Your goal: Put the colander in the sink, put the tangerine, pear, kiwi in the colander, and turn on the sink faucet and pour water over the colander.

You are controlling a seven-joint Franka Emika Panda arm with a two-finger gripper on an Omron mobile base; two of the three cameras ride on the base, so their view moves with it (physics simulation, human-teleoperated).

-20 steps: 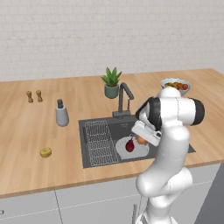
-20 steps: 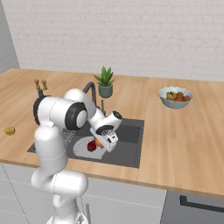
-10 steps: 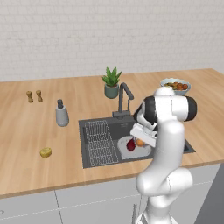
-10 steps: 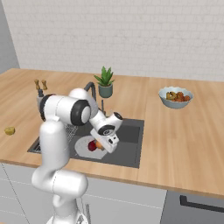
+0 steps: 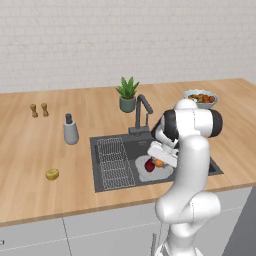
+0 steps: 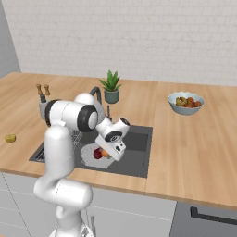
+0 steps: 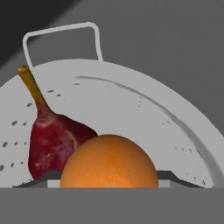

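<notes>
The gripper (image 7: 109, 186) hangs low over the colander (image 7: 131, 113) in the sink (image 5: 112, 145), jaws clasping the tangerine (image 7: 109, 162) (a red pear (image 7: 54, 144) lies beside it).

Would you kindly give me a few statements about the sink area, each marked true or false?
1. The colander sits in the sink. True.
2. A dark red pear lies in the colander. True.
3. The tangerine lies on the counter beside the plant. False: it is at the gripper, over the colander next to the pear.
4. Water runs from the sink faucet. False: no stream is visible.
5. The fruit bowl stands on the counter, apart from the sink. True.
</notes>
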